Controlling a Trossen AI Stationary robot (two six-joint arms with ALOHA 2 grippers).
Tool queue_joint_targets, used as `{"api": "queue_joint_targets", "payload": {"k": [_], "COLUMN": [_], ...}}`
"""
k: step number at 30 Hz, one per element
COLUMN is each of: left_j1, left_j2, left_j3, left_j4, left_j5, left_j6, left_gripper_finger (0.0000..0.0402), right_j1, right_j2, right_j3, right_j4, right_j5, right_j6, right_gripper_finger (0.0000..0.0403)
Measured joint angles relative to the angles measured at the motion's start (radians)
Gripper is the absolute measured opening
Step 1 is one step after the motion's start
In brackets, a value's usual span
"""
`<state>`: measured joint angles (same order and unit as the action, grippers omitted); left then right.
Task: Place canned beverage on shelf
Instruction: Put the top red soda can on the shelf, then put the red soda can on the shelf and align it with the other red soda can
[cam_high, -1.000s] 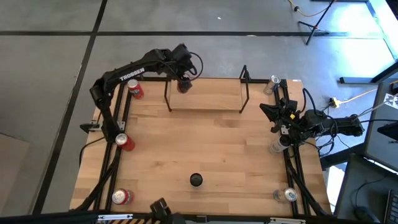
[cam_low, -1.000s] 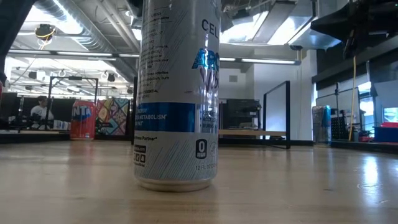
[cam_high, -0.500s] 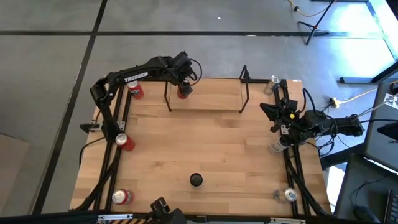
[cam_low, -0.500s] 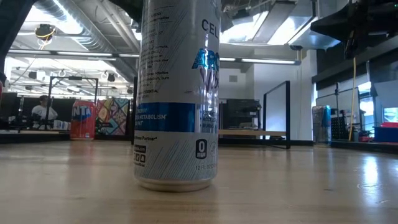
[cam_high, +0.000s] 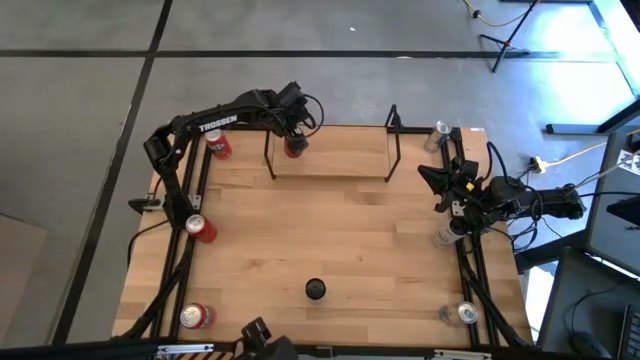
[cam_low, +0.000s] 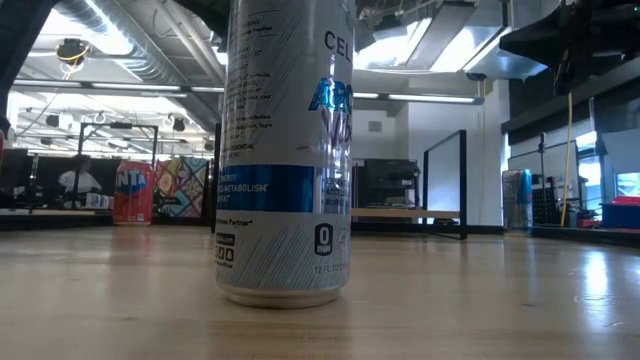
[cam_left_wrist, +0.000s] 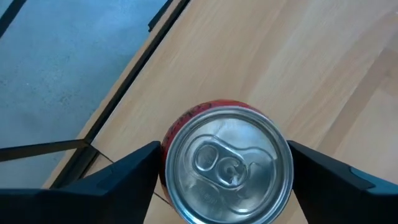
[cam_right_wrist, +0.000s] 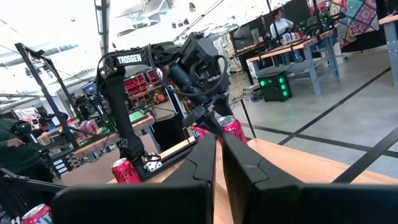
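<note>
A red can (cam_left_wrist: 227, 165) stands upright on the left end of the shelf (cam_high: 335, 152), a light-wood board with black wire frames (cam_high: 270, 155) at both ends, at the table's far edge. My left gripper (cam_high: 294, 138) hangs over the can, slanting down from the left. It is open, with one finger (cam_left_wrist: 134, 174) on each side of the can's body below the rim. My right gripper (cam_high: 432, 178) waits shut at the table's right edge. In the low view a tall silver-and-blue can (cam_low: 283, 150) hides the red can. My left gripper's fingers (cam_left_wrist: 323, 177) stand close beside the red can's two sides, coming from above. The can's rim (cam_left_wrist: 287, 155) hides the fingertips, so I cannot tell whether they touch it. The can rests upright on the shelf board.
The silver-and-blue can (cam_high: 315, 289) stands near the table's front middle. Red cans (cam_high: 217, 143) (cam_high: 199, 228) (cam_high: 196, 317) line the left rail and silver cans (cam_high: 440, 135) (cam_high: 445, 235) (cam_high: 461, 313) the right. The rest of the shelf board is bare wood.
My left gripper has come down with the red can onto the shelf's left end and is opening. The can has stayed upright and now stands on the board.
</note>
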<state>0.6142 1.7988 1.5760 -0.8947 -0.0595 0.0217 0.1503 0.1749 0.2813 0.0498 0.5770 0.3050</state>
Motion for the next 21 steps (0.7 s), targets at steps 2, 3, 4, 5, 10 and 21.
{"api": "queue_joint_targets", "payload": {"k": [2, 3, 4, 5, 10, 21], "left_j1": [0.0, -0.001, -0.001, -0.001, -0.008, -0.102], "left_j2": [-0.01, -0.018, -0.026, -0.032, -0.055, -0.252], "left_j3": [0.026, 0.04, 0.052, 0.061, 0.114, 0.209], "left_j4": [-0.003, -0.006, -0.007, -0.007, -0.015, -0.075], "left_j5": [0.0, 0.001, 0.002, 0.002, 0.003, -0.145], "left_j6": [0.015, 0.016, 0.017, 0.02, 0.083, 0.137], "left_gripper_finger": [0.0323, 0.0323, 0.0324, 0.0324, 0.0325, 0.0326], "right_j1": [0.0, 0.0, 0.0, 0.0, 0.0, 0.0], "right_j2": [0.0, 0.0, 0.0, 0.0, 0.0, 0.0], "right_j3": [0.0, 0.0, 0.0, 0.0, 0.0, 0.0], "right_j4": [0.0, 0.0, 0.0, 0.0, 0.0, 0.0], "right_j5": [0.0, 0.0, 0.0, 0.0, 0.0, 0.001], "right_j6": [0.0, 0.0, 0.0, 0.0, 0.0, 0.058], "right_gripper_finger": [0.0019, 0.0019, 0.0019, 0.0019, 0.0019, 0.0019]}}
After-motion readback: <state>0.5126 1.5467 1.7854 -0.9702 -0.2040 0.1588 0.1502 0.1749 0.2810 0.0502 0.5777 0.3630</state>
